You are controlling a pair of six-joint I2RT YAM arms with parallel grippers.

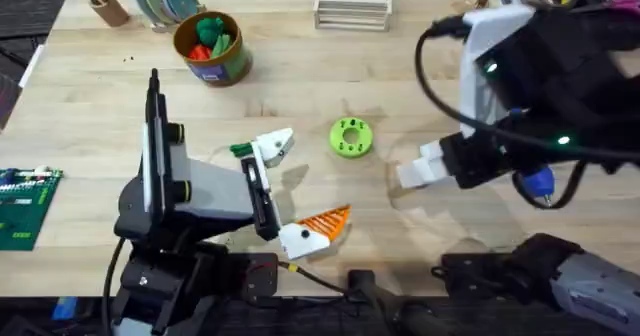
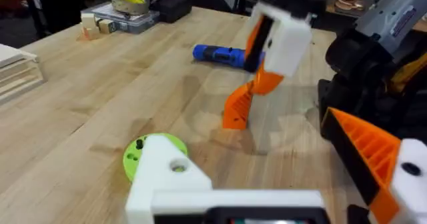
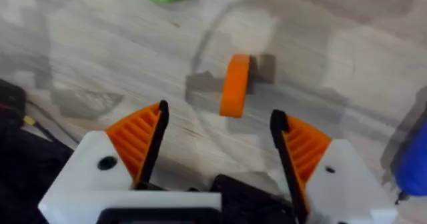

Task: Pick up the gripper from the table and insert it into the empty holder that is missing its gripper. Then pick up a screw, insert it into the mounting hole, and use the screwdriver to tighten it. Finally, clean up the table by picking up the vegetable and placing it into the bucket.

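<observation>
The small orange gripper (image 3: 235, 85) stands on edge on the table (image 1: 330, 76), just beyond my right gripper (image 3: 220, 144), which hangs open above it without touching it. The left wrist view shows the same orange gripper (image 2: 239, 107) under the right arm's white finger. My left gripper (image 1: 292, 189) is open; one finger is the bare white holder (image 1: 275, 146), the other carries an orange pad (image 1: 325, 221). The dark-green vegetable (image 1: 240, 149) lies beside the holder. The blue screwdriver (image 2: 217, 54) lies on the table behind the right gripper (image 1: 420, 166). The bucket (image 1: 210, 48) stands at the back left.
A bright green disc (image 1: 351, 137) lies between the two grippers. The bucket holds green and red toys. A stack of wooden blocks (image 1: 352, 4) and a brown cup of sticks (image 1: 108, 6) stand at the back. A green circuit board (image 1: 25, 206) lies at the left edge.
</observation>
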